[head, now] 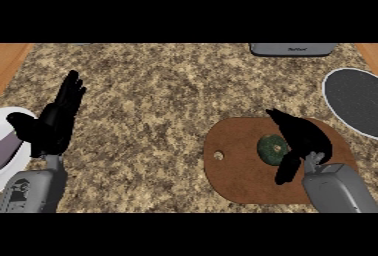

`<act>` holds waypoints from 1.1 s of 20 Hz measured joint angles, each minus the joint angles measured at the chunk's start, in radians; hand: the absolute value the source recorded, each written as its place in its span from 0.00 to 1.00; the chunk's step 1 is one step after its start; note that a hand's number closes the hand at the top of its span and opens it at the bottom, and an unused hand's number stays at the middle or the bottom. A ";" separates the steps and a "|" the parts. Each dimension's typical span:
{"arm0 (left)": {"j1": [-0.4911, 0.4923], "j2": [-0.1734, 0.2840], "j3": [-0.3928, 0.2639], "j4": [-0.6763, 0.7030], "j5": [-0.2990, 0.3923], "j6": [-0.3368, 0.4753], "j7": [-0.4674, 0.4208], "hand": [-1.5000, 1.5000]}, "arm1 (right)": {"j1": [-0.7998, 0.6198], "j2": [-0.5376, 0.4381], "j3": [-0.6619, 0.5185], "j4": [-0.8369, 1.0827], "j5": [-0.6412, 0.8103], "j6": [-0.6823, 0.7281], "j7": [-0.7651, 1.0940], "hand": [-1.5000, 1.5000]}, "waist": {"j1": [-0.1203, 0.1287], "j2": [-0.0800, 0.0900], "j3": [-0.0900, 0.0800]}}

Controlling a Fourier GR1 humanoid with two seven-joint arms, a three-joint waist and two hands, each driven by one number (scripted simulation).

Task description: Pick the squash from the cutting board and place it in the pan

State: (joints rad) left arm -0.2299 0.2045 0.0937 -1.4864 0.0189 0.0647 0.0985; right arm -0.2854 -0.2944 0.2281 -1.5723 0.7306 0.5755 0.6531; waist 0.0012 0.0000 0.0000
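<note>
The squash (272, 148), a dark green round thing, lies on the brown cutting board (236, 175) at the lower right. My right hand (304, 140) hovers at the squash's right side. Its fingers reach up and left past the squash, its thumb points down below it, and neither is curled round it. The pan (356, 100), dark grey with a pale rim, sits at the right edge, up and to the right of the board. My left hand (57, 120) rests open at the left, fingers up.
A white dish (9, 150) shows at the left edge, partly behind my left hand. A grey appliance (291, 48) stands at the counter's far edge. Speckled counter lies between the board and my left hand.
</note>
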 measured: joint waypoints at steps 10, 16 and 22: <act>-0.009 -0.028 0.002 0.023 -0.020 0.006 -0.021 0.50 | 0.012 0.016 0.030 0.030 0.068 -0.007 -0.153 1.00 | -0.001 -0.001 -0.001; -0.002 -0.023 0.003 0.002 -0.017 -0.015 -0.010 0.50 | -0.092 0.119 -0.030 0.165 0.110 -0.050 -0.064 1.00 | 0.013 0.002 -0.001; -0.021 -0.030 -0.001 0.016 -0.013 -0.021 -0.018 0.50 | -0.307 0.253 -0.112 0.387 0.147 -0.245 0.183 1.00 | 0.035 0.009 0.000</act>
State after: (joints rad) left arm -0.2507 0.1740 0.0923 -1.4703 0.0055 0.0435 0.0806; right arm -0.5927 -0.0415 0.1164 -1.1850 0.8775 0.3310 0.8357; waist 0.0359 0.0093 -0.0001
